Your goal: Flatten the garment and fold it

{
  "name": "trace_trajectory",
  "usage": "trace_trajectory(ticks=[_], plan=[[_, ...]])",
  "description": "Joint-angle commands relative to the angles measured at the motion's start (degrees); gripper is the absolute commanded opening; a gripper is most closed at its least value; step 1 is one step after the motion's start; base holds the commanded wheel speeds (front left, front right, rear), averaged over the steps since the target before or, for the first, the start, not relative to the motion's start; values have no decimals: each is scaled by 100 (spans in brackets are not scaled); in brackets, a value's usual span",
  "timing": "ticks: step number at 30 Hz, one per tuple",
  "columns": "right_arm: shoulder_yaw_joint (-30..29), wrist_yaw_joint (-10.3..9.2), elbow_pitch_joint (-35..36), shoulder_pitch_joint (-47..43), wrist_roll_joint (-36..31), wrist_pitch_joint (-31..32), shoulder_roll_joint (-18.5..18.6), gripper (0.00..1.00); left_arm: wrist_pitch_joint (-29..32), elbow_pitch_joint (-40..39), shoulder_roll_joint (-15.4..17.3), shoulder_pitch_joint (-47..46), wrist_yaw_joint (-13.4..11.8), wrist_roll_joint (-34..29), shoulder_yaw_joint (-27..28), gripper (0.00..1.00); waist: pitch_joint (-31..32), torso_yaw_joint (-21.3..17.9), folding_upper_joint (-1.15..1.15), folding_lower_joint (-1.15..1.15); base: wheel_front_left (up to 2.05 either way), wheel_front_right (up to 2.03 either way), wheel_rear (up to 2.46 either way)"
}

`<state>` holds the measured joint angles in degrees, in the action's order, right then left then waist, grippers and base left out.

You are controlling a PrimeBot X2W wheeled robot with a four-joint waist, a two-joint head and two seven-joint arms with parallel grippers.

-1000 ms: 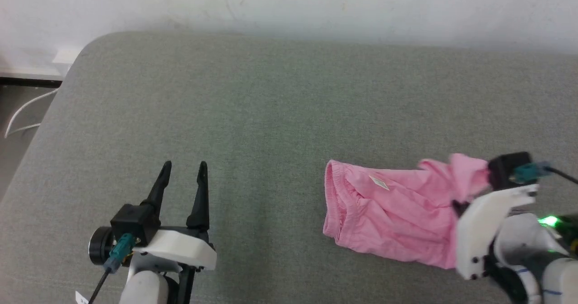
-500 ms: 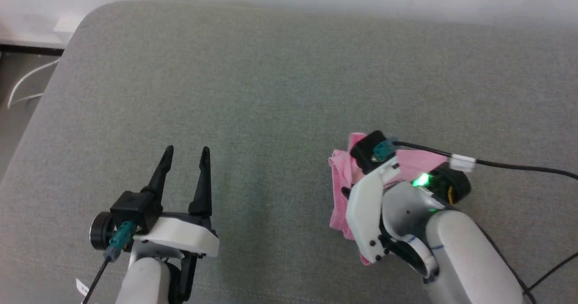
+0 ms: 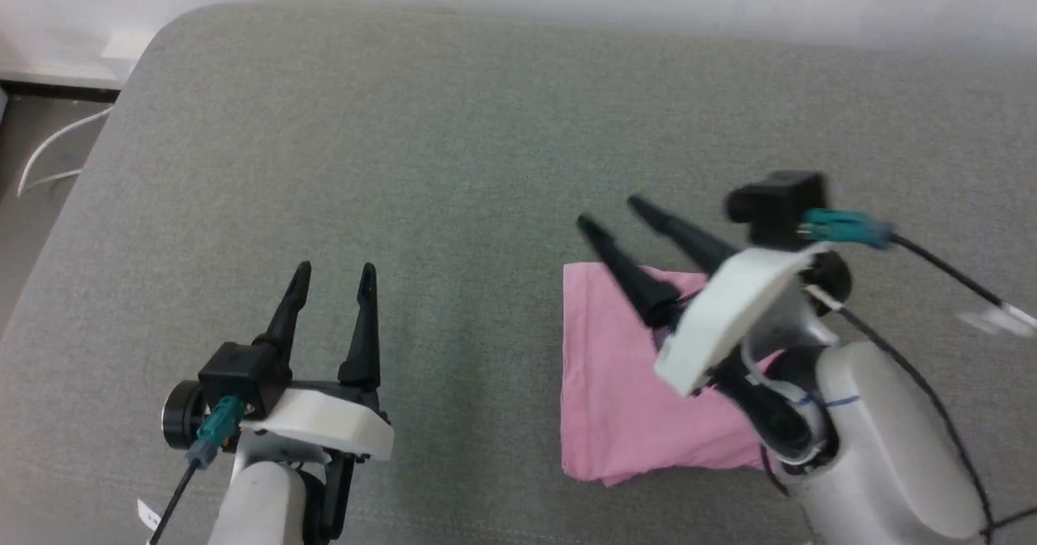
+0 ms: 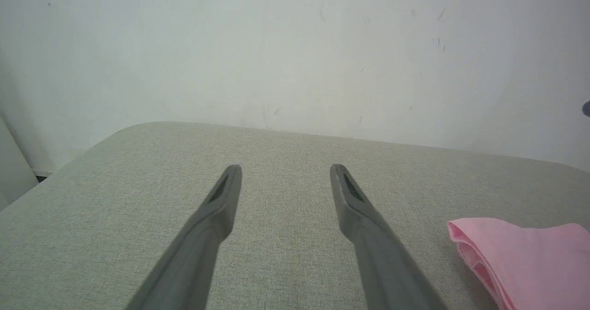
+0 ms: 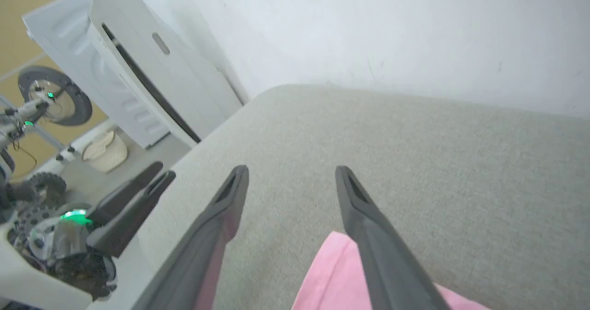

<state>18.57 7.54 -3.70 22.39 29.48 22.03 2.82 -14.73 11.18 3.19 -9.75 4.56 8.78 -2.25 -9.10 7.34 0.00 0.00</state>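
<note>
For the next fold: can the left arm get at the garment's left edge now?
Probably yes. The left fingers are open, and bare grey surface lies between them and the garment. The right fingers, open over its far part, leave that edge free.

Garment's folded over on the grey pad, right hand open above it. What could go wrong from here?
1. The right hand is open and well above the garment. They do not touch, but if it dips on retreat it could drag the top layer and undo the fold.
2. In the left wrist view the garment's folded edge looks puffy, with layers gaping, so it may spring open.
3. The left hand is open and apart from the cloth, so nothing pins it.
</note>
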Motion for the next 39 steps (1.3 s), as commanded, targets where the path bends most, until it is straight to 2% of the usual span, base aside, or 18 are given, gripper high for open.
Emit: trace_trajectory(ticks=[1, 4, 7, 11, 16, 20, 25, 27, 28, 29, 30, 35, 39], plan=[[-155, -5, 85, -150, 13, -342, 6, 100, -27, -6, -23, 21, 2, -39, 17, 100, 78, -101, 0, 0, 0, 0, 0], [-711, -5, 219, -505, -55, -1208, 6, 100, -27, -32, -24, 73, -5, -54, 43, 100, 140, -197, 0, 0, 0, 0, 0], [-1280, -5, 183, -904, -173, -1805, 6, 100, -27, -70, -25, 115, -9, -70, 71, 100, 175, -278, 0, 0, 0, 0, 0], [-1871, -5, -241, -1353, -486, -2086, 6, 100, -27, -106, -26, 139, 4, -100, 88, 100, 182, -343, 0, 0, 0, 0, 0], [-1905, -5, -937, -1554, -567, -1697, 6, 100, -27, -111, -27, 125, 22, -125, 71, 100, 160, -364, 0, 0, 0, 0, 0], [-1739, -5, -1395, -1527, -53, -1070, 6, 100, -27, -83, -28, 122, 33, -126, 55, 100, 163, -348, 0, 0, 0, 0, 0], [-1552, -5, -1868, -1330, 277, -303, 6, 100, -27, -41, -29, 127, 41, -135, 30, 100, 162, -342, 0, 0, 0, 0, 0], [-1473, -5, -2095, -1215, 434, 24, 6, 45, -27, -41, -29, 131, 41, -134, 30, 100, 162, -350, 0, 0, 0, 0, 0], [-1420, -5, -2179, -1149, 427, 166, 6, 28, -27, -45, -29, 135, 40, -135, 30, 100, 159, -359, 0, 0, 0, 0, 0], [-1397, -5, -2244, -1081, 361, 264, 6, 5, -27, -49, -29, 138, 40, -137, 27, 100, 155, -372, 0, 0, 0, 0, 0], [-1379, -5, -2292, -1006, 257, 351, 6, 0, -27, -54, -30, 141, 38, -142, 24, 100, 150, -393, 0, 0, 0, 0, 0], [-1207, -5, -2226, -505, -786, 747, 22, 0, -27, -97, -19, 165, 42, -192, 32, 100, 81, -684, 0, 0, 0, 0, 0], [-674, -5, -2014, 30, -1734, 873, 361, 0, -27, -190, 12, 128, 52, -233, 50, 100, -70, -1103, 0, 0, 0, 0, 0]])
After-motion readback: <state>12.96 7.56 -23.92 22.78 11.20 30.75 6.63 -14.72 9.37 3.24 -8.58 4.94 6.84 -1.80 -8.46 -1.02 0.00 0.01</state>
